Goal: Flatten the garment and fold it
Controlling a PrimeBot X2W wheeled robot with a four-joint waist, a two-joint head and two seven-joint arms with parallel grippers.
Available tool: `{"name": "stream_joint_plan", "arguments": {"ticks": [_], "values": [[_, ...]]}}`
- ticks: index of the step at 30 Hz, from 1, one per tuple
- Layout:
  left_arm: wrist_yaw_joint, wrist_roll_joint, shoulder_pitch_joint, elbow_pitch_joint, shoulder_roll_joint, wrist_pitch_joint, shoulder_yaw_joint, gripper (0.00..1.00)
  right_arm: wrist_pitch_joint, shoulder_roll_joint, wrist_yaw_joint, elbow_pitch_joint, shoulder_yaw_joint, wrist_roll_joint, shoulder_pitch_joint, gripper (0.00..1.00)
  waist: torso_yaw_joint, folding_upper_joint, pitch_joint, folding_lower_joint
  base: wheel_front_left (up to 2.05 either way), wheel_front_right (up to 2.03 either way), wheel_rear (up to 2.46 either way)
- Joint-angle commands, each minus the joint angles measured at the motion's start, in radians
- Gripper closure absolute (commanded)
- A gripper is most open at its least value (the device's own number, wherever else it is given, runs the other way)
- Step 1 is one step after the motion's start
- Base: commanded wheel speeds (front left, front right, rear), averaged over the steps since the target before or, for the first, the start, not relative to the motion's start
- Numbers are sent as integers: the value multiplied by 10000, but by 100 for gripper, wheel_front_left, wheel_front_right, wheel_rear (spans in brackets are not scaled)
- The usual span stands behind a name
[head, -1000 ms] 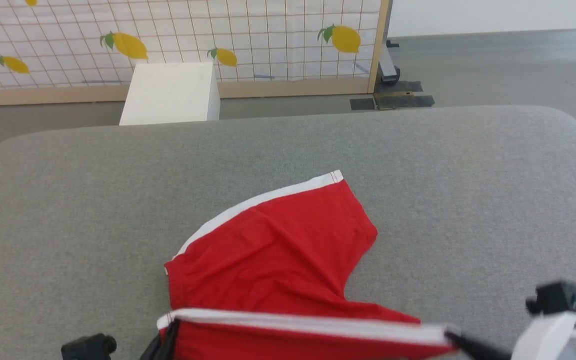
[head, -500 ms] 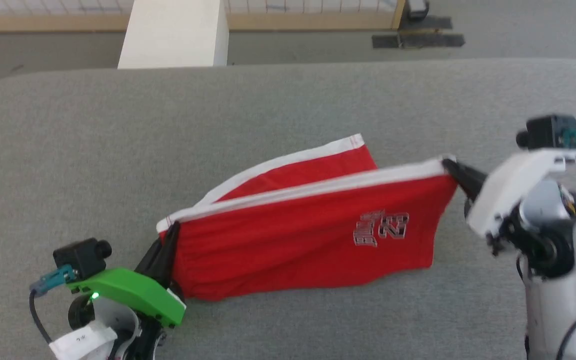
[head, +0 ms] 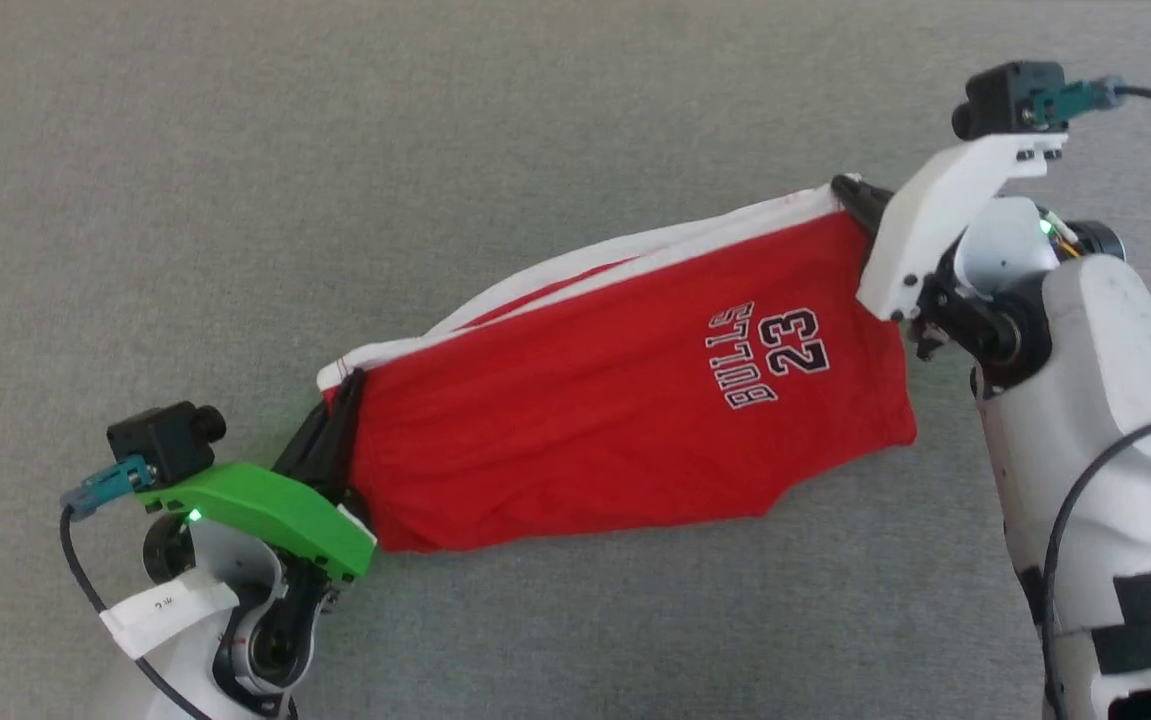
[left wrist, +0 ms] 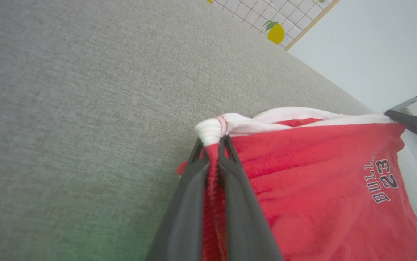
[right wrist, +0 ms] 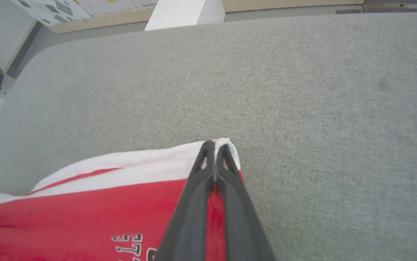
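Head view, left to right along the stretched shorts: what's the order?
left wrist camera → left pincer, shut on the waistband end → red shorts → BULLS 23 print → right pincer, shut on the other end → right wrist camera

Soft, even daylight brightens every view, and the red thin-fabric shorts (head: 585, 430) throw only a faint shadow on the grey woven surface (head: 435, 150) along their near edge. In the left wrist view a green tint washes the near surface, and the long dark fingers (left wrist: 190, 217) look blurred.
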Motion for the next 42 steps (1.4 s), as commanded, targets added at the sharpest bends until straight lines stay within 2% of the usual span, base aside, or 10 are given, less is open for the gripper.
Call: {"name": "stream_joint_plan", "arguments": {"ticks": [1,11,12,13,14,23,26,29,33,42], "values": [[-81,-86,-237,101,-54,-83,59,100,-141,-9,-13,314,50,-99,-281,100,365,0,411,0,0,0,0],[-336,-148,-542,661,-220,-259,-13,100,-646,-9,-13,2277,-87,-599,-1236,100,572,0,680,0,0,0,0],[-357,-162,-565,706,-250,-268,-29,95,-711,-9,-13,2416,-59,-569,-1274,72,575,0,667,0,0,0,0],[-370,-172,-582,738,-273,-267,-45,58,-771,-9,-13,2520,-42,-544,-1297,48,574,0,643,0,0,0,0],[-381,-187,-601,765,-298,-276,-52,0,-878,-9,-13,2638,-76,-501,-1323,0,563,0,600,0,0,0,0],[-254,64,-355,430,-151,-875,132,0,-1673,-8,-13,2580,71,-18,-1105,0,342,0,-426,0,0,0,0],[258,1089,241,-278,50,-1908,456,0,-1840,-72,-13,1627,120,-483,-19,0,74,0,-1302,0,0,0,0],[863,2890,800,-878,420,-2131,415,0,-1207,-507,-13,712,565,-1811,1253,0,-111,0,-1744,0,0,0,0],[1336,4373,1277,-1304,619,-2159,107,0,-255,-473,-13,-180,513,-2578,2347,0,-152,0,-1912,0,0,0,0],[1381,4762,1832,-1661,198,-2164,235,0,859,-131,-13,-1143,619,-3111,3159,0,106,0,-1537,0,0,0,0]]}}
